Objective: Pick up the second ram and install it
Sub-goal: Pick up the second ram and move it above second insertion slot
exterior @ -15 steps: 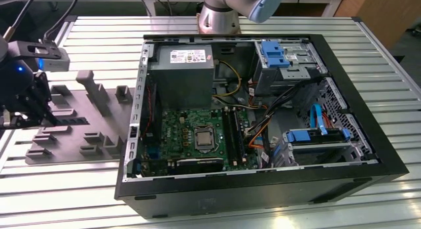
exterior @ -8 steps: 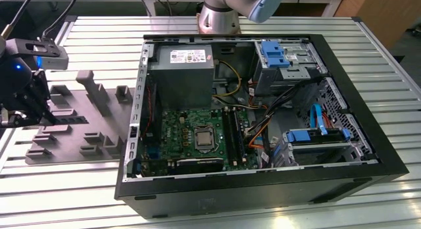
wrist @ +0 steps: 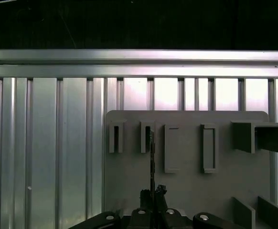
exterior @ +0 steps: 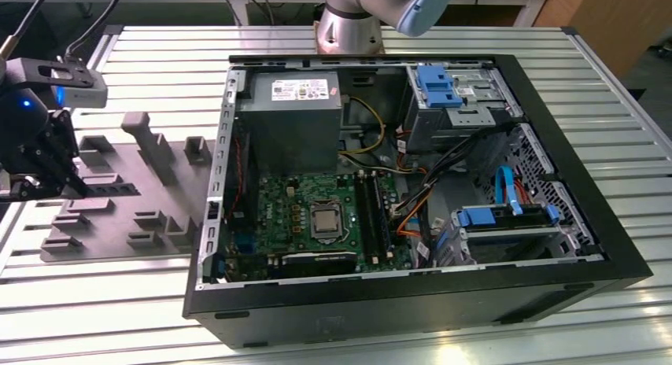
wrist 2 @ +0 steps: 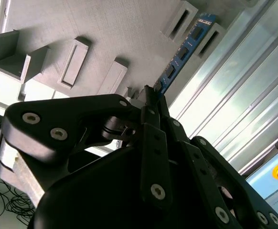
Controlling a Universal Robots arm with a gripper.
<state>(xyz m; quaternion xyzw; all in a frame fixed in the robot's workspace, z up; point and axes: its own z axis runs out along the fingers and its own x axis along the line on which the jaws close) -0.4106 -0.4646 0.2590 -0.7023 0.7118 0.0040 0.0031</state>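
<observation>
— What is held, and where?

— The second ram (wrist 2: pixel 184 47) is clamped at its near end between the closed fingers of the gripper (wrist 2: pixel 151 93), over the grey fixture tray (wrist 2: pixel 105 33). Its far end is seen beside the narrow slotted holders (wrist: pixel 115 138). Whether it is seated in one cannot be told.

— What is carried on the tray?

— In the first wrist view, two narrow slotted holders and two longer rectangular frames (wrist: pixel 208 148) are counted in one row.

— And the computer case (exterior: pixel 619 247)?

— It is laid open on the slatted table (exterior: pixel 126 302), well apart from the gripper, toward the exterior view's right. Inside it are found one motherboard (exterior: pixel 315 215), one power supply (exterior: pixel 289 113) and two blue drive brackets (exterior: pixel 441 86).
</observation>
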